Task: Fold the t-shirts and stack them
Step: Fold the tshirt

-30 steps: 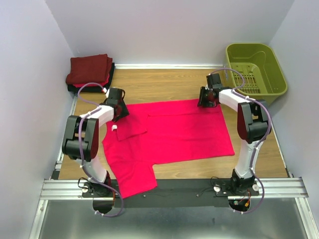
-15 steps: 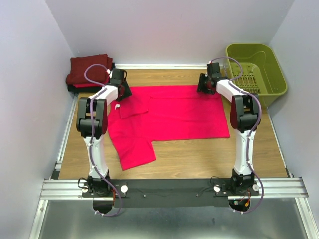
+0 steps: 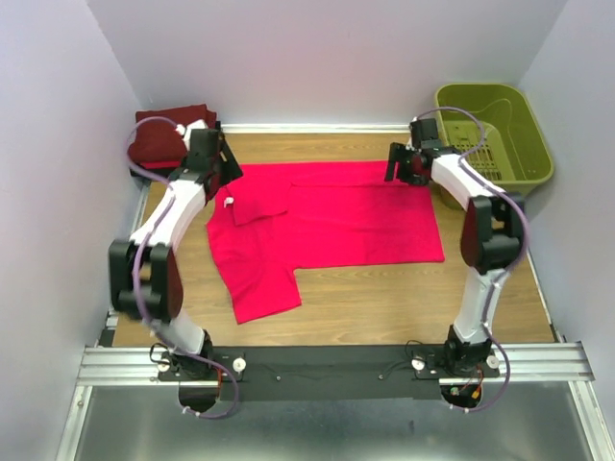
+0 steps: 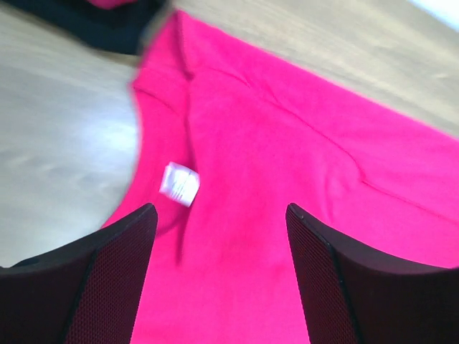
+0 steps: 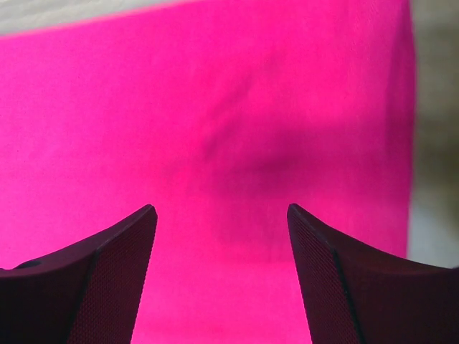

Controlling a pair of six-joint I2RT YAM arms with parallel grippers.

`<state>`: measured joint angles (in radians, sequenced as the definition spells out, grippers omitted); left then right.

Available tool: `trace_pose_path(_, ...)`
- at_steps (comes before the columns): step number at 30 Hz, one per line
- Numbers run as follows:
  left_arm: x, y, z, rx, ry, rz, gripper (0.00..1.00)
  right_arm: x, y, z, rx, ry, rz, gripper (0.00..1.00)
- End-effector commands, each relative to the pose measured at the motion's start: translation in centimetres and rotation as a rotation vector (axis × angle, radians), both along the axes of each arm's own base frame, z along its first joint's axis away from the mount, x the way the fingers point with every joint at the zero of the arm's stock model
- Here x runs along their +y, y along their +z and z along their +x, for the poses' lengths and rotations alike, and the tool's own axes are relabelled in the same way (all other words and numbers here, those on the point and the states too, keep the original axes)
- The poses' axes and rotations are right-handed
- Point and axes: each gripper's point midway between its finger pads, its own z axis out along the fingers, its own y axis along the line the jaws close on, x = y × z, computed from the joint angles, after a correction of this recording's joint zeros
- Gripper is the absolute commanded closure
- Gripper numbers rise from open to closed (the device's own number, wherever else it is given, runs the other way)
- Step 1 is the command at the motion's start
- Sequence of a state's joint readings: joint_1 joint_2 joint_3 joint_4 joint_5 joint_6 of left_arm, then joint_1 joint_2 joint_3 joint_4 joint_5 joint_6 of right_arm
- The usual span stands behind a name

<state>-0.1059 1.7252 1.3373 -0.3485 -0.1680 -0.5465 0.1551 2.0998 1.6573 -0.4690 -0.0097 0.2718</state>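
Both pairs of fingers stand wide apart, holding nothing: the left fingers point(image 4: 107, 279) over the collar by the white label point(image 4: 179, 184), the right fingers point(image 5: 93, 279) over the opposite end. The pink-red t-shirt point(image 3: 336, 216) lies flat along the worktop's point(image 3: 384, 307) far edge. It looks soft, light and limp, and is best pinched at its far corners.

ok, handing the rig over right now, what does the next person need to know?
Left gripper: open, over the collar end of the pink shirt, holding nothing.
Right gripper: open, over its far right corner, holding nothing.
The pink shirt lies on the table, partly folded. The folded shirts sit stacked at the far left corner.
To do: finish folding the pink shirt and add it to them.
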Motion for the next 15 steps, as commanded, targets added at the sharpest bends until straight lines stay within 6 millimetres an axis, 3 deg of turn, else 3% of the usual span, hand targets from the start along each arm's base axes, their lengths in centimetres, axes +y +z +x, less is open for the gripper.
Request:
trace_pose_path(1, 2.3, 0.6, -5.5, 0.004, 0.094, 0.037, 0.19, -0.9, 4.1, -4.9, -0.008, -0.036, 0.021, 0.18)
trace_pose_path(2, 2.6, 1.7, -7.0, -0.019, 0.103, 0.036, 0.19, -1.5, 4.4, -5.7, -0.010, -0.056, 0.002, 0.18)
trace_pose_path(7, 4.1, -1.3, -14.1, 0.051, 0.174, 0.033, 0.16, -2.8, 5.2, -11.7, 0.006, -0.080, -0.012, 0.17)
trace_pose_path(11, 4.2, -3.6, -17.3, 0.107, 0.193, 0.012, 0.16, -3.2, 5.2, -14.8, 0.020, -0.087, -0.009, 0.17)
trace_pose_path(15, 4.4, -5.7, -18.9, 0.133, 0.205, 0.015, 0.17, -3.4, 5.5, -16.7, 0.010, -0.090, 0.000, 0.20)
